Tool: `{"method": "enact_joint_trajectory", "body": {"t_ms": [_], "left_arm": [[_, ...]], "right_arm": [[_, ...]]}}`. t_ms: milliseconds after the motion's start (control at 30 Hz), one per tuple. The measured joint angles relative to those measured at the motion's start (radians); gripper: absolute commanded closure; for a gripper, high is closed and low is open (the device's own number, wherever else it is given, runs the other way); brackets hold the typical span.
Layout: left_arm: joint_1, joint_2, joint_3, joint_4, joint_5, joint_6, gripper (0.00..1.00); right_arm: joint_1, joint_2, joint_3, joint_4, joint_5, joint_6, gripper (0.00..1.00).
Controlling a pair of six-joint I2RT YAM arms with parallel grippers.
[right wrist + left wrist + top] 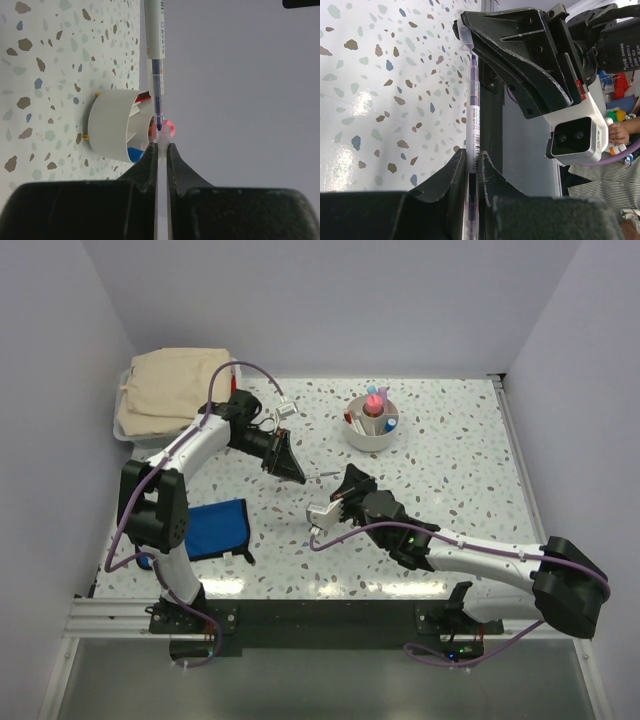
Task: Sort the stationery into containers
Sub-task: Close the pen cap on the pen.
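1. The left gripper (pixel 472 167) is closed almost fully on the barrel of a slim pen (pixel 471 110) and holds it above the table (pixel 380 100).
2. The right gripper (pixel 160 150) is also nearly closed. Between its fingers sits a thin clear piece, most likely the cap (pixel 465 38) of the same pen. The dark tip of the pen points straight at this piece. Whether the tip is already inside cannot be told.
3. The two grippers meet over the middle of the table, the left one from the left and the right one from the right.
4. The step in hand seems to be capping the pen, or passing it over, before it is sorted.
5. The cup (pixel 370 443) stands farther off and to the right, with a pink marker and other items in it. The bin (pixel 121 412) is at the far left, mostly under a cloth (pixel 175 390).
6. The next move calls for keeping the tip and the cap on one line while they are pressed together. Then one gripper must let go, so that the other can carry the pen to a container.
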Motion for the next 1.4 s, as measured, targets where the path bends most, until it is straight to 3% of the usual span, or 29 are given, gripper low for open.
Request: {"method": "enact_joint_trajectory", "body": {"t_ms": [1400], "left_arm": [[-0.004, 0.014, -0.031, 0.101, 0.005, -0.082, 1.00]], "right_arm": [[0.009, -0.014, 0.026, -0.076, -0.001, 0.016, 1.00]]}}
